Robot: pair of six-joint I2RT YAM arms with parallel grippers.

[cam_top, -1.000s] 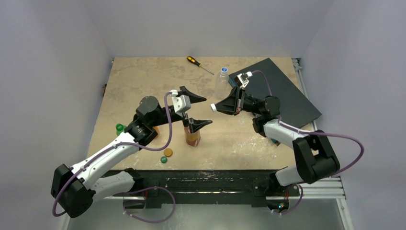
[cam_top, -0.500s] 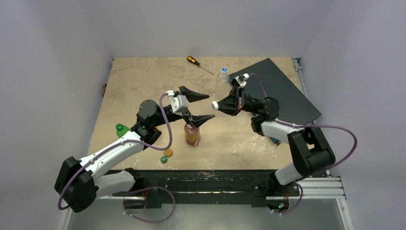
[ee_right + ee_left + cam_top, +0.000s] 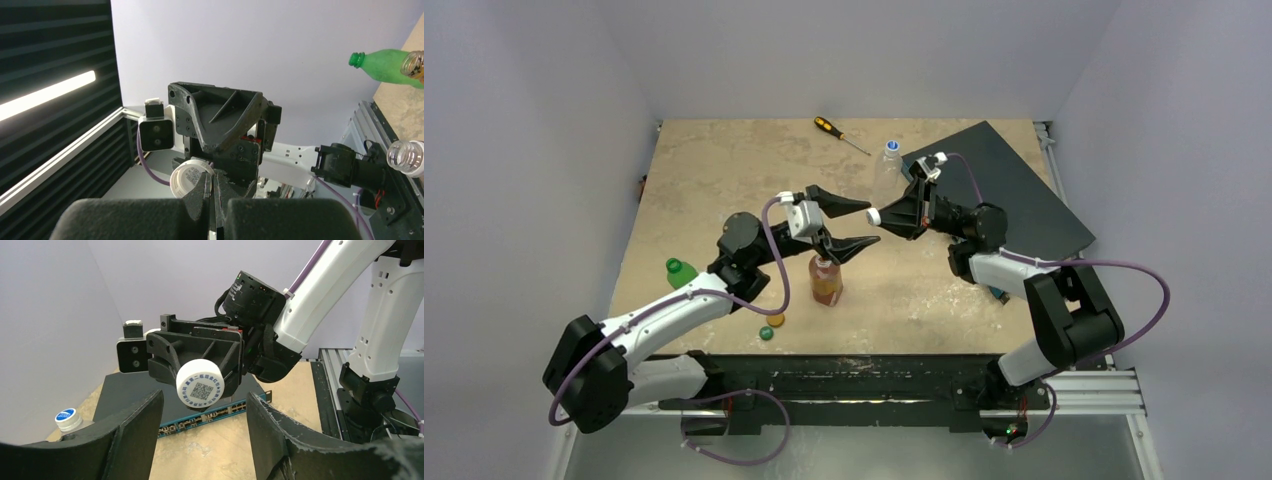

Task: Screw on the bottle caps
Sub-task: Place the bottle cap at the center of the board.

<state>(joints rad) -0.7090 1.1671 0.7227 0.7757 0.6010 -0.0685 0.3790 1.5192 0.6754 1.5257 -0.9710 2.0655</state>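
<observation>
My right gripper (image 3: 879, 215) is shut on the rim of a white cap (image 3: 874, 216) and holds it in the air at mid-table. In the left wrist view the white cap (image 3: 200, 386) faces me with a printed code on top. My left gripper (image 3: 205, 412) stands open, one finger (image 3: 132, 432) on each side of the cap with gaps. An amber bottle (image 3: 826, 280) stands uncapped below the left gripper (image 3: 872, 224). A green bottle (image 3: 680, 270) lies at the left. A clear bottle (image 3: 886, 168) wears a blue cap. An orange cap (image 3: 776, 320) and a dark green cap (image 3: 766, 333) lie near the front.
A black-and-orange screwdriver (image 3: 839, 133) lies at the back. A flat black network switch (image 3: 1009, 195) covers the right rear of the table. The right wrist view shows the white cap (image 3: 187, 181), the green bottle (image 3: 385, 65) and an open bottle neck (image 3: 403, 155).
My left gripper rose and reached right to the white cap, its jaws narrowing around it. The right gripper stayed nearly in place with the cap.
</observation>
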